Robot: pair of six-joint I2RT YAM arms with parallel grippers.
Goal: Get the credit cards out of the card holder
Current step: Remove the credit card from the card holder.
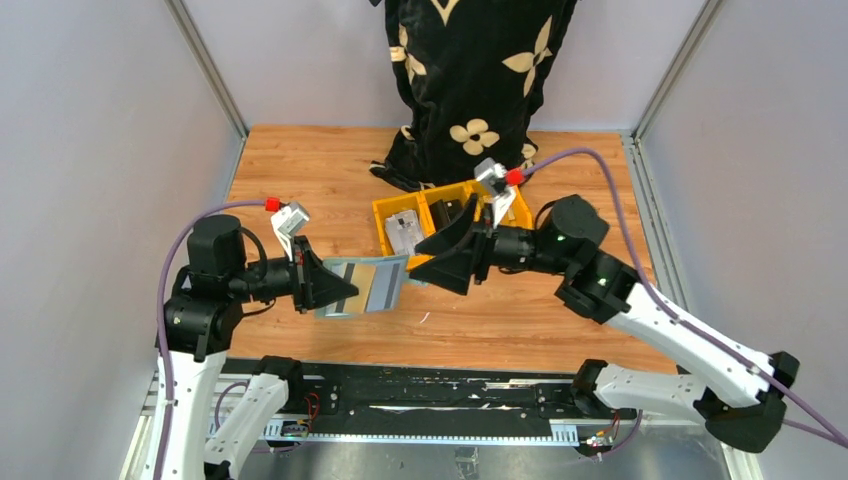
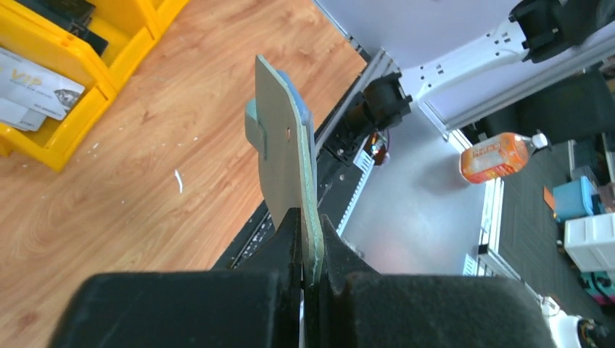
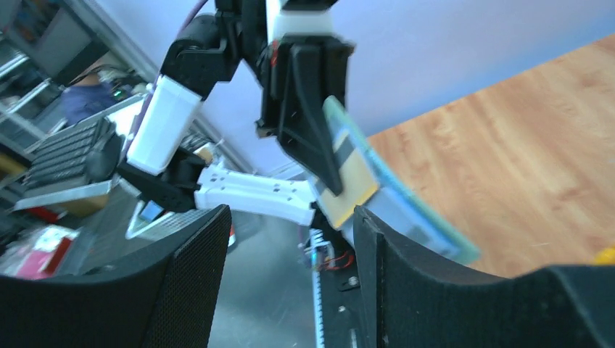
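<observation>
Left jaws tight on card holder (image 2: 283, 159); cards (image 2: 32, 90) inside yellow bin (image 2: 72, 141).

Yellow bins (image 1: 398, 201) on wooden table (image 1: 300, 170) — black floral cloth (image 1: 470, 80) behind, orange bottle (image 2: 499, 156)

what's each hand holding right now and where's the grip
The left hand is shut on the card holder, pinching it by one end while the rest sticks out. The right hand is open and holds nothing.
</observation>
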